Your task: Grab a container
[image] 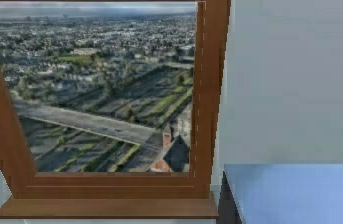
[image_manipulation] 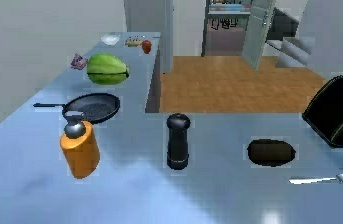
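Orange container point(image_manipulation: 79, 152), grey-capped, stands on the blue-grey counter point(image_manipulation: 219, 190) at the arm side view's left. Just beyond it is 1 black frying pan point(image_manipulation: 89, 105), then a green melon point(image_manipulation: 108, 69). To its right stands 1 black mill point(image_manipulation: 178, 141). How my fingers stand, I cannot tell.

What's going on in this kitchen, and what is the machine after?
A wheeled robot, sent to grab a container, faces a brown wooden-framed window over a city. Beside it runs a shiny blue-grey counter. Nearest on it stand an orange container with a grey cap and a black cylindrical grinder; farther out lie a black frying pan and a round green fruit. All rest on the counter.
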### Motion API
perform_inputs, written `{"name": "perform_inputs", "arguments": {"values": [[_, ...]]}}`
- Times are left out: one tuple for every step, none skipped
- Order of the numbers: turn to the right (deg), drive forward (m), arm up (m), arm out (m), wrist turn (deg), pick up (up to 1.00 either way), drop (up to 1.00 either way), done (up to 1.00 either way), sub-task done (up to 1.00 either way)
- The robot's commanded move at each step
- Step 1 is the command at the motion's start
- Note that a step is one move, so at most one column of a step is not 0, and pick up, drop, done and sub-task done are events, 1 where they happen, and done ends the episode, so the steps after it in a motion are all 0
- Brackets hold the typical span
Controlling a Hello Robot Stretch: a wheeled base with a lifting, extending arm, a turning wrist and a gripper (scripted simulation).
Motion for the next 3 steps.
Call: {"name": "perform_inputs", "arguments": {"values": [[0.0,0.0,0.5,0.0,0.0,0.0,0.0,0.0,0.0],[0.0,0.0,0.38,0.0,0.0,0.0,0.0,0.0,0.0],[0.0,0.0,0.0,0.14,0.0,0.0,0.0,0.0,0.0]]}}
